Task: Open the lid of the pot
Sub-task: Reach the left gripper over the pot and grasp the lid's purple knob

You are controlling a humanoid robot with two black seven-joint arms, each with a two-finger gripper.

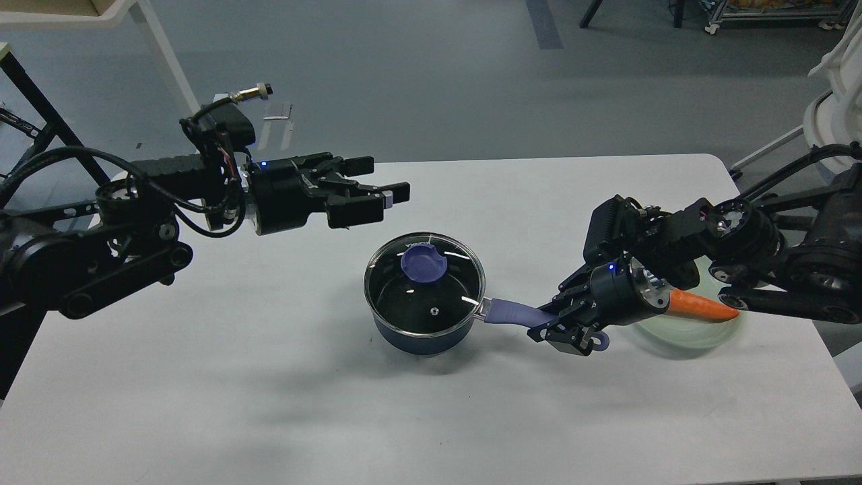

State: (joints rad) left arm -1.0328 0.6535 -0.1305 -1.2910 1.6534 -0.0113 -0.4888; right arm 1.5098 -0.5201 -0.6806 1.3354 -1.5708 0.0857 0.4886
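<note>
The pot (423,311) is sitting near the middle of the white table (269,377), its glass lid (424,284) resting on top with the purple knob (422,262) toward the far side. The right gripper (562,325) is clamping the pot's purple handle (515,314). The left gripper (377,195) is hovering above and to the left of the lid, fingers apart, touching nothing. Behind the right arm, a carrot (700,305) is lying on a pale plate (693,333).

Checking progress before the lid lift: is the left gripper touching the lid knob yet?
Apart. In the head view the left gripper hangs open, up and left of the lid knob, with bare table between them.
</note>
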